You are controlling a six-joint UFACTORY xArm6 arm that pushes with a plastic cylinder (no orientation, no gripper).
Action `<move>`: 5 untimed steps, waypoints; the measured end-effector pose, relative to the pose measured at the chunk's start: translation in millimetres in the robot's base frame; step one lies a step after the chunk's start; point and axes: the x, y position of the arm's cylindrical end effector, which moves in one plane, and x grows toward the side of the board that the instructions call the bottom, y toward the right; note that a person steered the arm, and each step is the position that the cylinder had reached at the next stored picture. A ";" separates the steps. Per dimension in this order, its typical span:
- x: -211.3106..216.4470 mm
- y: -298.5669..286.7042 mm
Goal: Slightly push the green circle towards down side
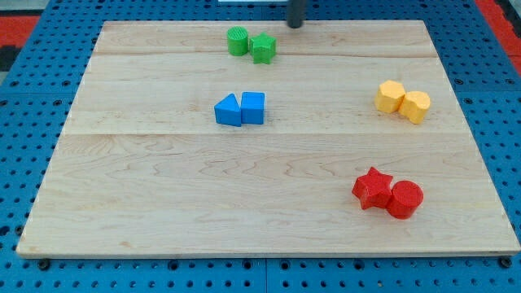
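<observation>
The green circle (237,41) sits near the top edge of the wooden board (163,187), touching a green star (263,48) on its right. My tip (295,24) is at the view's top, just above the board's top edge, to the right of the green star and clear of both green blocks.
A blue triangle (228,111) and a blue cube (253,107) sit together in the board's middle. Two yellow blocks (391,96) (416,106) lie at the right. A red star (373,188) and a red circle (404,199) lie at the lower right.
</observation>
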 end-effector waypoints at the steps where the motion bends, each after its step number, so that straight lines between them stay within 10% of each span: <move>1: -1.0 -49.8; 5: -0.6 -38.7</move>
